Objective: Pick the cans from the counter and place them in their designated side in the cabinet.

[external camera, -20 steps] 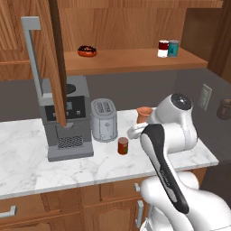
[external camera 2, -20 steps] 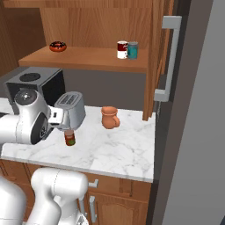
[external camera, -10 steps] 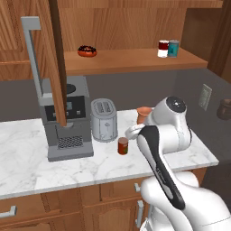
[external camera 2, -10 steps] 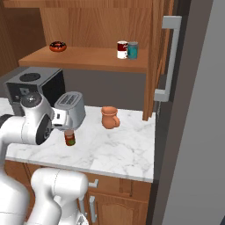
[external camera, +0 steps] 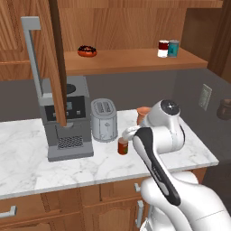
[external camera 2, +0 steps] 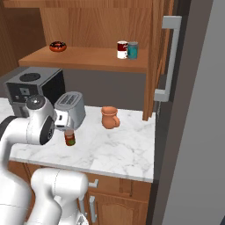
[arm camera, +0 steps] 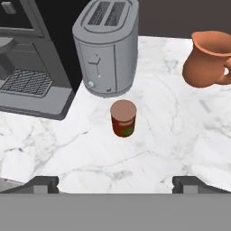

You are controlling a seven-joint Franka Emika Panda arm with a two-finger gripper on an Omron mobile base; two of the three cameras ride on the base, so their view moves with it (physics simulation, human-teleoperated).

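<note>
1. The two-finger gripper (arm camera: 115,182) hangs over the white marble counter (arm camera: 171,135) with its jaws spread wide and nothing between them; its two dark fingertips (arm camera: 43,184) stand far apart at the bottom of the hand view.
2. Straight ahead of the gripper, upright on the counter, is the small reddish-brown can with a green patch on its label (arm camera: 123,118); the fingers are not touching it.
3. In the base views that can (external camera: 122,146) (external camera 2: 69,137) stands just in front of the silver two-slot toaster (external camera: 104,120), close beside the arm's wrist.
4. Left of the toaster sits the grey and black coffee machine (external camera: 66,118) with a metal drip grille.
5. To the right of the toaster, further back on the counter, is a terracotta-orange jug-shaped mug (external camera 2: 110,117), apart from the can.
6. Above, on the long orange-brown shelf board of the brown wooden cabinet (external camera: 131,61), the white can with dark red bands (external camera: 163,48) stands upright just beside a teal-blue can (external camera: 173,48), towards the right end.
7. Towards the left of the shelf lies a dark chocolate doughnut.
8. A tall narrow wooden door with a grey bar handle (external camera: 55,63) stands open in front of the coffee machine.
</note>
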